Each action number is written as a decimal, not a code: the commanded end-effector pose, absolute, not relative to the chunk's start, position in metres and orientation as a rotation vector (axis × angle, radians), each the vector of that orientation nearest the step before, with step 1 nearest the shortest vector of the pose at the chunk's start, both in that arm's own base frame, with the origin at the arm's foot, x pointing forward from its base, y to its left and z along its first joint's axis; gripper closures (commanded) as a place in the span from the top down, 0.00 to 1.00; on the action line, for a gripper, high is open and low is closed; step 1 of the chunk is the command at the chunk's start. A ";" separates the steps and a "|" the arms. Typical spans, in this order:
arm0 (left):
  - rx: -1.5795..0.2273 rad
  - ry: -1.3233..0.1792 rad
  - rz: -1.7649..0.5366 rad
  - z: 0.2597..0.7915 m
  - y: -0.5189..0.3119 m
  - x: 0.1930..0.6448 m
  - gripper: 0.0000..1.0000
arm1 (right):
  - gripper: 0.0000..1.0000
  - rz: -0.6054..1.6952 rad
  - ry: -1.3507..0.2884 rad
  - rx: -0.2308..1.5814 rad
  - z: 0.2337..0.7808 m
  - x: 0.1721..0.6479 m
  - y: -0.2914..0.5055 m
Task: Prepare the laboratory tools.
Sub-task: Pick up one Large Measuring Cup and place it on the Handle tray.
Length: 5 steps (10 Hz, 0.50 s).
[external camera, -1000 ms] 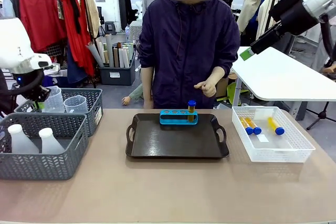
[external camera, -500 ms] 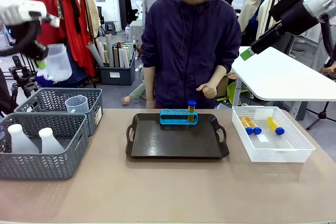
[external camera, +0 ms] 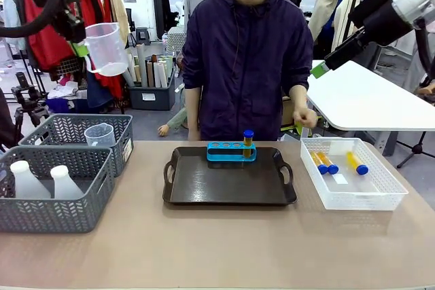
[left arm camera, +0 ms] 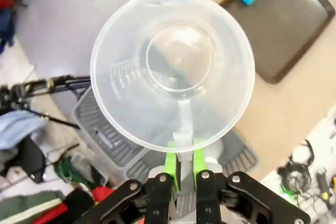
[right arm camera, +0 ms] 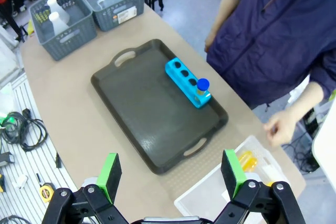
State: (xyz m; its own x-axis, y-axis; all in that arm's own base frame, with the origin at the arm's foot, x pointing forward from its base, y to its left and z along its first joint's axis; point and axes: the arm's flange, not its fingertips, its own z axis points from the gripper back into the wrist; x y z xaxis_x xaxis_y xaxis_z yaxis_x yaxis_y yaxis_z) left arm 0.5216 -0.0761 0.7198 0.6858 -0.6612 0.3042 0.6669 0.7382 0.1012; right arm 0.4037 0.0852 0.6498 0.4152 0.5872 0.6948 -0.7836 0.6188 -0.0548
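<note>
My left gripper [external camera: 83,50] is high above the table's left side, shut on the handle of a clear measuring beaker [external camera: 105,48]; the left wrist view looks down into the beaker [left arm camera: 172,64], with my gripper [left arm camera: 184,162] pinching its handle. A second clear beaker [external camera: 99,135] sits in the far grey basket. Two white conical flasks [external camera: 66,183] stand in the near grey basket. The blue rack [external camera: 231,151] holds one amber blue-capped tube [external camera: 248,142] on the black tray [external camera: 230,185]. Three more tubes [external camera: 324,163] lie in the white basket. My right gripper [right arm camera: 171,174] hangs open, high at the right.
Two grey mesh baskets [external camera: 41,216] stand at the table's left, the white mesh basket [external camera: 374,198] at its right. A person stands at the far side with a hand [external camera: 305,118] above the white basket's far left corner. Bare tabletop spreads in front of the tray.
My left gripper has lifted the beaker out of the far grey basket and carried it up and rightward. The person's hand has moved right, toward the white basket. The right arm holds still.
</note>
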 end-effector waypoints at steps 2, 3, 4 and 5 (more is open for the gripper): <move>-0.018 -0.334 -0.744 0.720 -0.076 0.522 0.00 | 1.00 0.881 -0.748 0.321 0.650 0.404 0.085; -0.018 -0.334 -0.744 0.720 -0.076 0.522 0.00 | 1.00 0.881 -0.748 0.321 0.650 0.404 0.085; -0.018 -0.334 -0.744 0.720 -0.076 0.522 0.00 | 1.00 0.881 -0.748 0.321 0.650 0.404 0.085; -0.018 -0.334 -0.744 0.720 -0.076 0.522 0.00 | 1.00 0.881 -0.748 0.321 0.650 0.404 0.085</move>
State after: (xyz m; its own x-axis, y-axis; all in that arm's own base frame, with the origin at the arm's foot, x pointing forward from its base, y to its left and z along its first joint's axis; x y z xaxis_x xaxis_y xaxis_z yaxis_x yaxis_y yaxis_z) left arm 0.5240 -0.0763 0.7203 0.6750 -0.6756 0.2966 0.6848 0.7233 0.0890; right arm 0.4037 0.0851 0.6498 0.4152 0.5873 0.6948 -0.7836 0.6189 -0.0548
